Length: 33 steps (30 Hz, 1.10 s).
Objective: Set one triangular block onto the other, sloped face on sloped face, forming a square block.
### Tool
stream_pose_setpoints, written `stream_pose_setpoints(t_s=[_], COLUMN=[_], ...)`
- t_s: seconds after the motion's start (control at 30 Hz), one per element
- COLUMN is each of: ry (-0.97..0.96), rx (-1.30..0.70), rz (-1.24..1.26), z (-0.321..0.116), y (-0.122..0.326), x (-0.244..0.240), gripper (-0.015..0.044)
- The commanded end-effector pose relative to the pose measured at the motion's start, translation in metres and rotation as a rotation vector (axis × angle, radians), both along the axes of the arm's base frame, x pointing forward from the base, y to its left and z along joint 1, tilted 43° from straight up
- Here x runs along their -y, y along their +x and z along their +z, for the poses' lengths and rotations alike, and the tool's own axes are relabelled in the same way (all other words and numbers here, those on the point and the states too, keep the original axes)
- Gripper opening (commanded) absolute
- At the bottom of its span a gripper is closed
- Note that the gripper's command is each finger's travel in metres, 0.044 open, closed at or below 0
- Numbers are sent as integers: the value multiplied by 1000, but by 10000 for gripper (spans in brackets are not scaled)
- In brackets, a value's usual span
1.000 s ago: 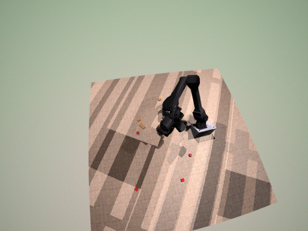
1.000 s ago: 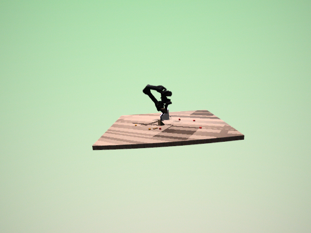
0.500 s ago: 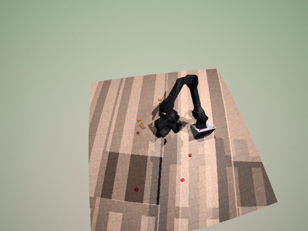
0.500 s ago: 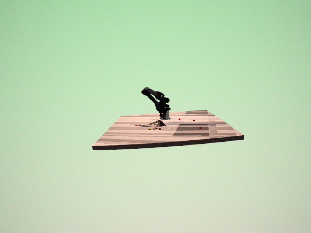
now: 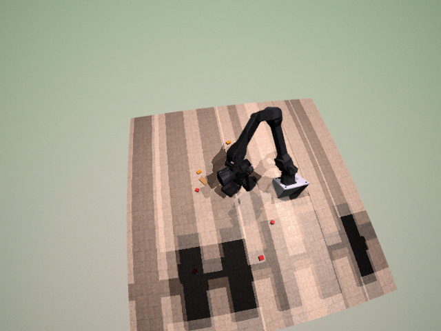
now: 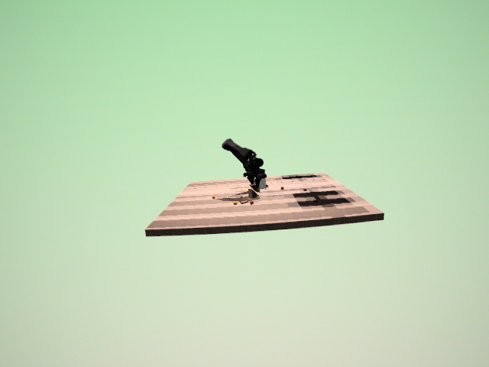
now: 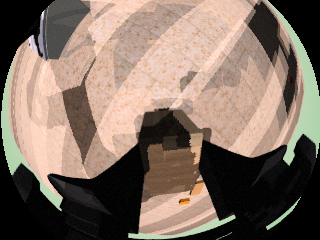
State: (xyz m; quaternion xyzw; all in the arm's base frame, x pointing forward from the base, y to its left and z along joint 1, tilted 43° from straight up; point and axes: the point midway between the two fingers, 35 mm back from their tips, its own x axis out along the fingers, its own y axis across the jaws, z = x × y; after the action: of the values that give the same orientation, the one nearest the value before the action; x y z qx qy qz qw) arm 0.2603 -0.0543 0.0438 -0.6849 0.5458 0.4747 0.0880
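My gripper is shut on a brown triangular block, whose broad face shows between the fingers in the wrist view. The other triangular block stands on the table below the gripper in the exterior view, with a dark end face. In the top view the arm and hand hide both blocks. In the wrist view the held block covers most or all of the lower one. I cannot tell whether the blocks touch or how their slopes line up.
A tan flat piece lies beside an orange piece and a red cube. Another orange piece lies farther back. Red cubes lie toward the front. Dark shadows cross the table.
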Motion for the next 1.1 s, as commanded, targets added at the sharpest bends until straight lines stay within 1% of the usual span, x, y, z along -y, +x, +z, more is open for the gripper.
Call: stream_pose_setpoints(t_s=[0.0, 1.07], ry=[-5, -7], rx=[-8, -8], rz=[7, 11], z=[-1, -4], y=[1, 3], x=[0, 7], gripper=[0, 0])
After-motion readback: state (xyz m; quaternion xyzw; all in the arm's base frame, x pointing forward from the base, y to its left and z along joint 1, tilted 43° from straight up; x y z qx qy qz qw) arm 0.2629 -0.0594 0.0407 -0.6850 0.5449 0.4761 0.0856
